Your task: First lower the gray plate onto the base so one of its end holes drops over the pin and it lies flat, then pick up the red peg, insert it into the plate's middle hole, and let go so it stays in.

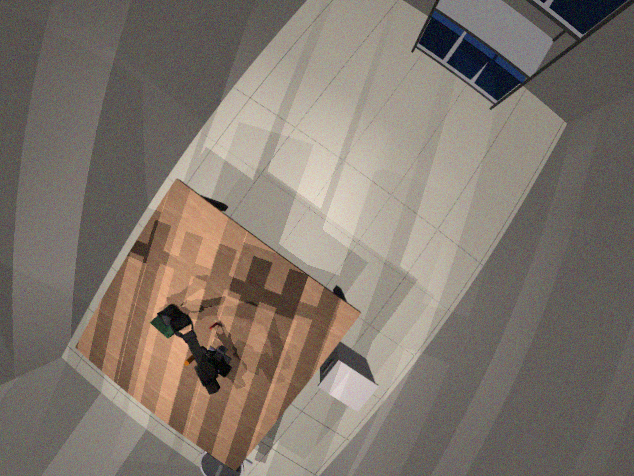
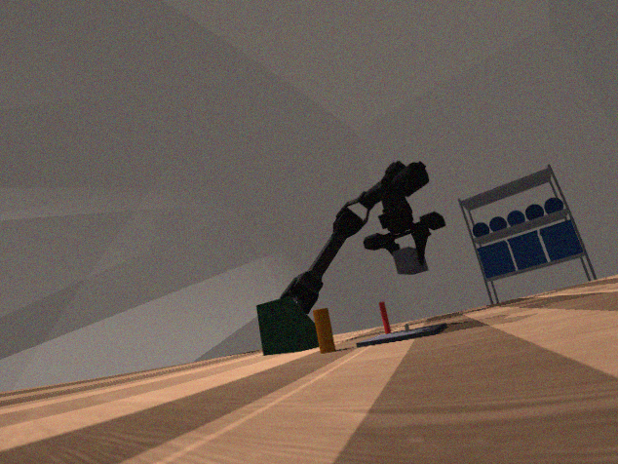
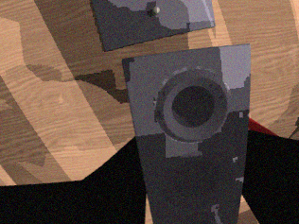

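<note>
My gripper (image 2: 409, 251) (image 3: 177, 135) is shut on the gray plate (image 2: 410, 265) (image 3: 142, 84), with a finger on each side of it. The plate hangs well above the table. A round hole with a raised ring shows near its far end in the wrist view. The blue-gray base (image 2: 379, 339) (image 3: 128, 29) lies flat on the table below, and its small pin (image 2: 406, 328) (image 3: 154, 10) stands clear of the plate. The red peg (image 2: 384, 318) (image 1: 214, 325) stands upright near the base; part of it shows beside the right finger in the wrist view (image 3: 261, 128).
An orange cylinder (image 2: 324, 330) (image 1: 188, 361) stands on the table between the green block (image 2: 283, 327) (image 1: 162, 325) at the arm's foot and the base. A shelf rack (image 2: 514, 231) with blue bins stands in the background, beyond the table.
</note>
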`<state>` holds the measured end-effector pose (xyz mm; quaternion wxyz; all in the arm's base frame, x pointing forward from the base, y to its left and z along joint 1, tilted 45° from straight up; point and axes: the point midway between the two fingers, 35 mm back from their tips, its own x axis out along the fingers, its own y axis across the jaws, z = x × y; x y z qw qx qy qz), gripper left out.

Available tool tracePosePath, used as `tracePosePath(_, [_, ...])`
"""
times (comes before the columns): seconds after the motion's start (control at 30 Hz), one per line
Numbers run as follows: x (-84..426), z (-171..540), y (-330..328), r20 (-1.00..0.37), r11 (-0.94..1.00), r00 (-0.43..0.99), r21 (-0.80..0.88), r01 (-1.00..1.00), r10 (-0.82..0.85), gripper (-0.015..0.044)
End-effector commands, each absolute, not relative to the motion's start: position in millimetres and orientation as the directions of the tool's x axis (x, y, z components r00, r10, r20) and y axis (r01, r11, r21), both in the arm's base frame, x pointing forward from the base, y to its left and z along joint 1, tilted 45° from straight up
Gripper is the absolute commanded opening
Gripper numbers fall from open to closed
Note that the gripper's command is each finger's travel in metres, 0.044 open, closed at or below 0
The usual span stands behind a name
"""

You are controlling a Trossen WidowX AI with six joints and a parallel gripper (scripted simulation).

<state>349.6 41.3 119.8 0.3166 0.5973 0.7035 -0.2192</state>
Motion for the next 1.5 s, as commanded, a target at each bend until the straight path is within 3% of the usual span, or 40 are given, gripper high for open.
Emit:
tracePosePath(0.0, [350, 108, 37, -0.71, 0.175, -0.092, 0.044, 0.984, 0.698, 0.0])
tracePosePath(1.47, [350, -21, 1, -0.711, -0.012, -0.091, -0.139, 0.99, 0.697, 0.0])
